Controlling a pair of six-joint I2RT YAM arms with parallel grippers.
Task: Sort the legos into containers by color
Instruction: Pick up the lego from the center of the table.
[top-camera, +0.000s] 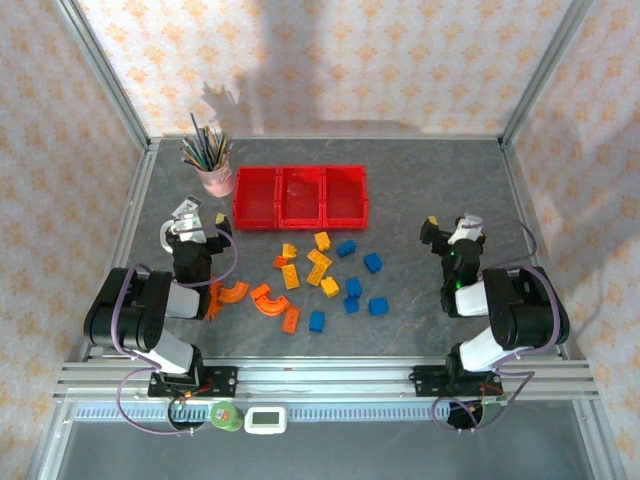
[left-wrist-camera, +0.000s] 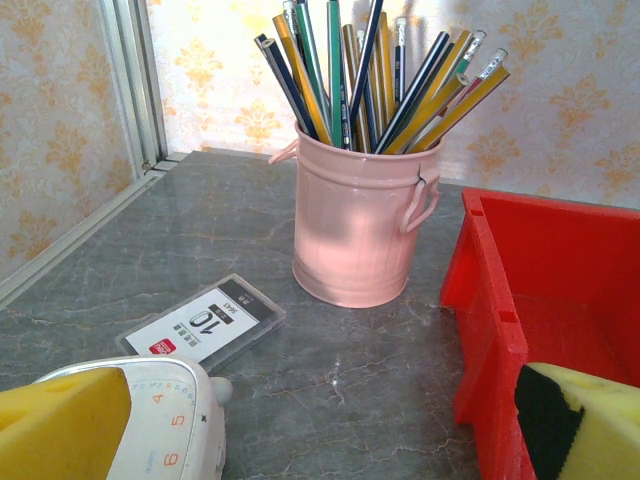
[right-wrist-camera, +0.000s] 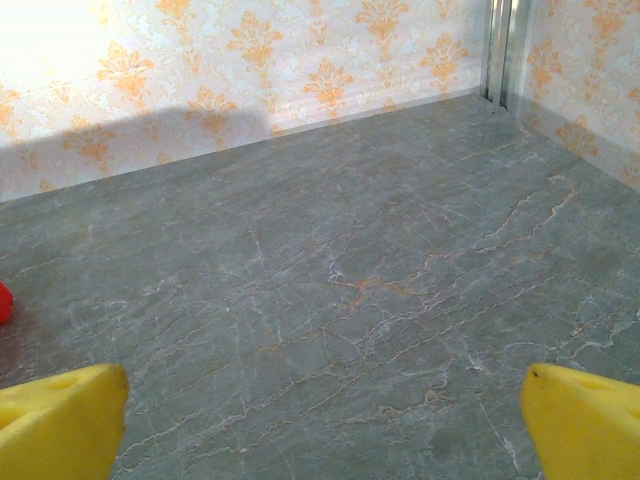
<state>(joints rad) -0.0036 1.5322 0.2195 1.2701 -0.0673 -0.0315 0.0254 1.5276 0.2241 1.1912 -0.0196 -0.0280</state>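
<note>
- From the top camera you see the containers (top-camera: 300, 223) as one red row, its long axis running left to right across the counter (top-camera: 420, 180).
- The legos (top-camera: 318, 262) lie loose on the counter on the near side of the containers. Yellow ones sit closest, below the middle bin. Blue ones lie toward the right end, and the orange arches (top-camera: 268, 300) lie farther out toward the left end. A long yellow brick (top-camera: 290, 275) points its length roughly at the containers.
- In the same view your left pincer (top-camera: 203, 218) hangs just off the containers' left end. Your right pincer (top-camera: 452, 225) is well off their right end. Both are spread wide, holding nothing.
- The left wrist camera gives you detail the top view blurs: the containers (left-wrist-camera: 500, 300) show their left wall up close. A pink cup (left-wrist-camera: 355, 235) of pencils (left-wrist-camera: 370, 70) stands just left of it. A numbered card (left-wrist-camera: 205, 320) and a white timer (left-wrist-camera: 170, 420) lie nearer you.
- The left pincer (left-wrist-camera: 320, 440) has its yellow fingers (left-wrist-camera: 60, 425) at the frame's bottom corners, wide apart and empty.
- The right wrist camera looks over grey marbled counter (right-wrist-camera: 350, 280) to the right of the containers. The right pincer (right-wrist-camera: 320, 420) has its fingers (right-wrist-camera: 60, 420) fully spread, gripping nothing.
</note>
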